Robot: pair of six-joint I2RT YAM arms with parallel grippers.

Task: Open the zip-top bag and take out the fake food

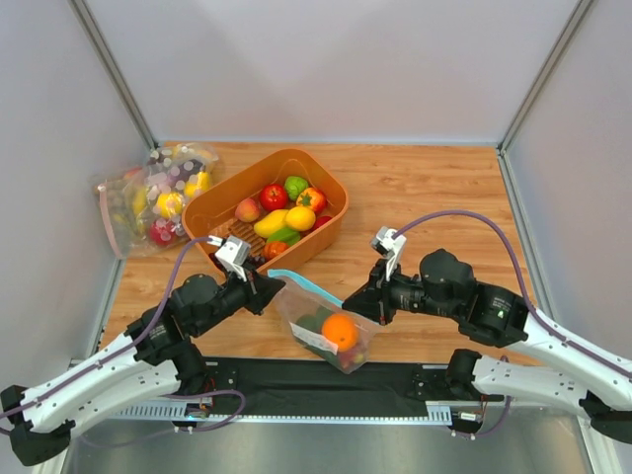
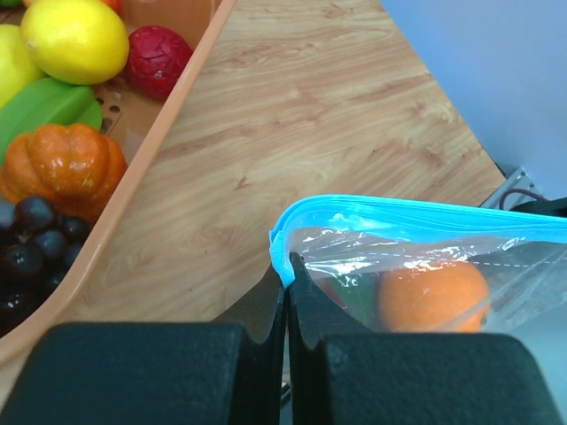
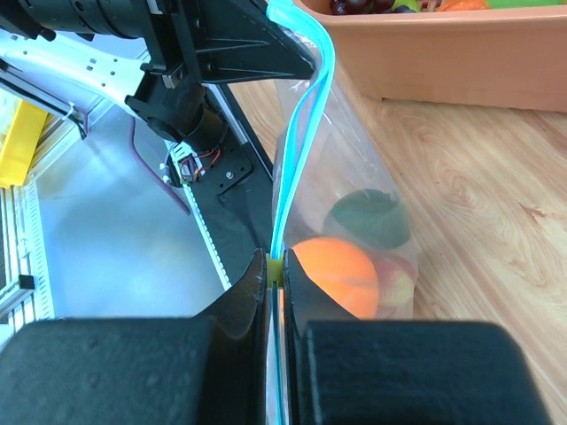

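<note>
1. The zip-top bag point(image 1: 301, 311) hangs between the two grippers over the near edge of the wooden table point(image 1: 425, 188), just in front of the basket point(image 1: 212, 212).
2. Bag contents: a round orange point(image 1: 340, 331), a dark green fruit point(image 3: 368, 217) behind it, and a reddish piece point(image 3: 399, 285) low down. The rest is too blurred to name.
3. Basket contents: tomato point(image 1: 274, 196), green pepper point(image 1: 295, 185), lemon point(image 2: 75, 40), a ribbed orange squash-like piece point(image 2: 62, 164) and dark grapes point(image 2: 31, 248), among other pieces.
4. Far left, against the wall, lies a heap of clear bags with pink strips point(image 1: 153, 197), filled with mixed coloured pieces.
5. Materials: the bag is thin, glossy, crinkled clear film with a light-blue zip strip point(image 2: 399, 212). The basket is smooth orange plastic, a rounded rectangle with a perforated floor. The table has a wood-grain surface.
6. Orientation: the bag's long axis follows the strip, running left to right from one gripper to the other. The strip is on the upper, far side and the body falls toward the near edge. I cannot tell whether the zip is sealed.
7. Left gripper point(image 2: 285, 283): jaws together, clamped on the strip's left corner.
8. Right gripper point(image 3: 275, 270): jaws together, pinching the zip's slider partway along the strip.
</note>
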